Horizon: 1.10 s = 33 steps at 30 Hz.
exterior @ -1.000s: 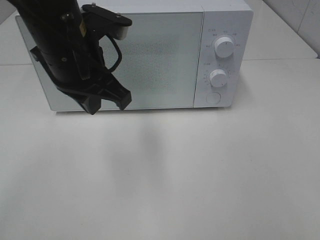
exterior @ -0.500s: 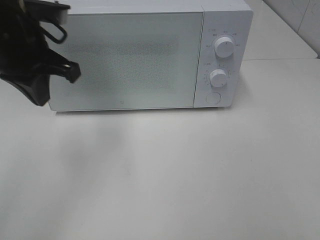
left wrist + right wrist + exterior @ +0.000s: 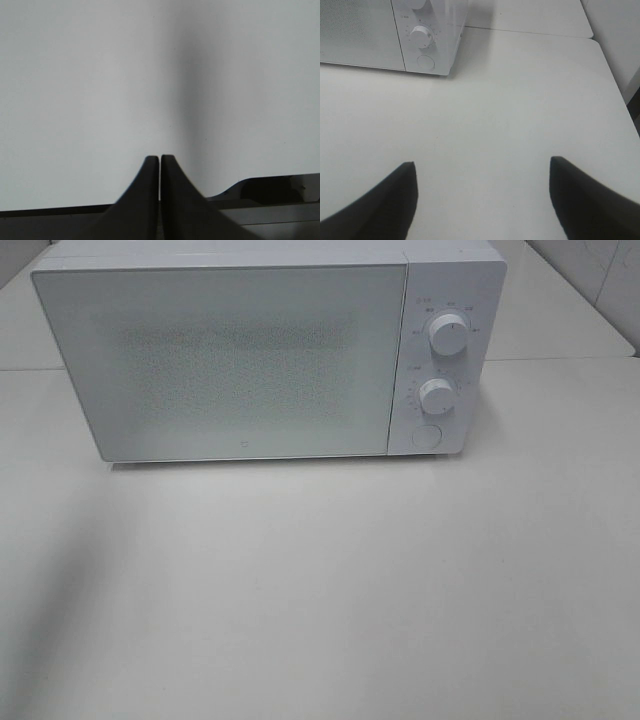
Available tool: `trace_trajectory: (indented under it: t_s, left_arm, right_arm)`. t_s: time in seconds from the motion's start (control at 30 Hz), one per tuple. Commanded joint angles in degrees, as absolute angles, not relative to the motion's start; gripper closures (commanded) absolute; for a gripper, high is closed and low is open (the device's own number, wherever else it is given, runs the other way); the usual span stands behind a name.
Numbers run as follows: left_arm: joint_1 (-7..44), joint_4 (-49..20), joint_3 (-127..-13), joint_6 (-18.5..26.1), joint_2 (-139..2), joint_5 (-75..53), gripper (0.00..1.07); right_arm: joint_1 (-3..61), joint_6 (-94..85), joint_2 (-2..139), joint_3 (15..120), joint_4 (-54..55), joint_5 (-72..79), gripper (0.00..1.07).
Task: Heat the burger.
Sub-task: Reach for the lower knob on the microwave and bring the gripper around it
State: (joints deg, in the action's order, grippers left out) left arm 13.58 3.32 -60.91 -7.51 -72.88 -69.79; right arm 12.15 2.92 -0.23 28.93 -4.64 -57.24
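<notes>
Fingers (image 3: 145, 192) of the left gripper (image 3: 159, 170) pressed together, empty — right gripper (image 3: 482, 162) spread wide, empty too, above the table (image 3: 520, 100).

One microwave (image 3: 230, 360), two knobs (image 3: 448, 335) (image 3: 437, 397), one button (image 3: 427, 436), one table (image 3: 350, 600), two claws (image 3: 160, 159) (image 3: 482, 161).

**Closed door, clipped edges**

The speckled door (image 3: 240, 360) of the microwave (image 3: 455, 285) hides its inside. The oven's top runs off the upper edge of the frame. Markings around the dials (image 3: 449, 334) are too small to read. Wrist views crop the left fingers (image 3: 150, 200) and the right fingers (image 3: 385, 200).
</notes>
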Motion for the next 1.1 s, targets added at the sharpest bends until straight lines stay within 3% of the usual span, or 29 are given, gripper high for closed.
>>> trace_trajectory:
  t_s: [0.03,0.43,0.87,1.1]
  left_arm:
    - [13.29,3.72,-56.09,-7.62,-66.12,-70.42,1.06]
    - [13.29,-0.97,-41.31,-8.31,-36.90,-70.70,1.06]
    - [13.29,0.00,-31.34,-8.19,-7.68,-69.56,1.06]
    - [13.35,-0.46,-31.11,-4.07,0.97,-65.78,1.06]
  right_arm:
    - [11.97,2.64,-1.78,28.93,-4.53,-56.72,0.39]
    - [11.97,2.64,-1.78,28.93,-4.53,-56.72,0.39]
    - [11.97,2.64,-1.78,28.93,-4.53,-56.72,0.39]
    - [11.97,2.64,-1.72,28.93,-4.53,-56.72,0.39]
